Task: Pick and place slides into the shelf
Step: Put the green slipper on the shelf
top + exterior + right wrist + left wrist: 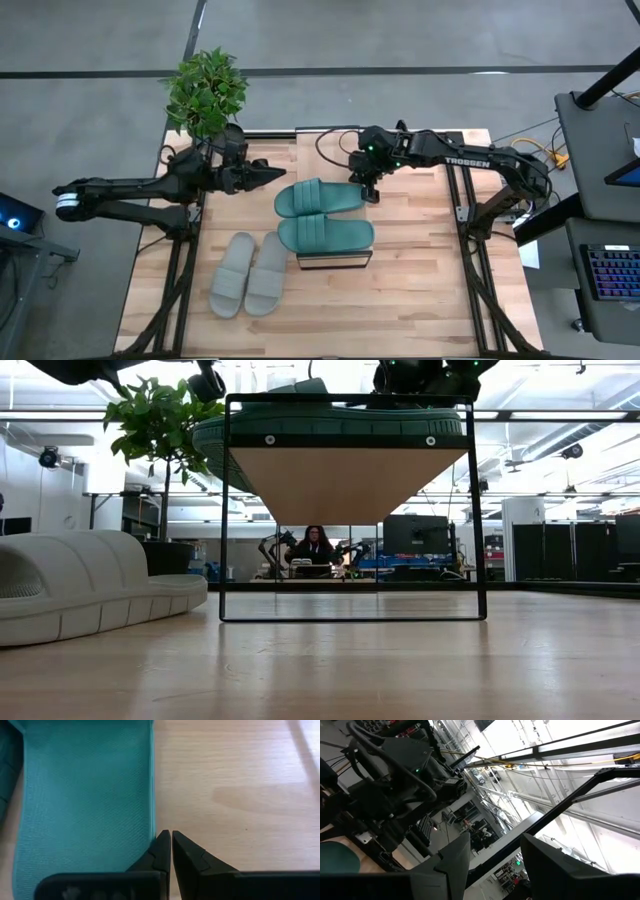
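You see one teal slide (326, 234) on the shelf (334, 258), its mate (320, 197) beside the closed, empty right end effector (371, 190), and the grey pair (250, 273) waiting on the counter (420, 290); the left end effector (282, 176) hovers part-open.

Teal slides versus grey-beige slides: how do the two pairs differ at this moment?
The teal slides lie crosswise, one behind the other, while the grey-beige slides lie side by side, pointing toward the front edge. The nearer teal slide rests on the shelf; the grey-beige pair sits on the table, left of the shelf. The shut right gripper is beside the farther teal slide; no gripper is near the grey-beige pair. Both pairs have ribbed straps.
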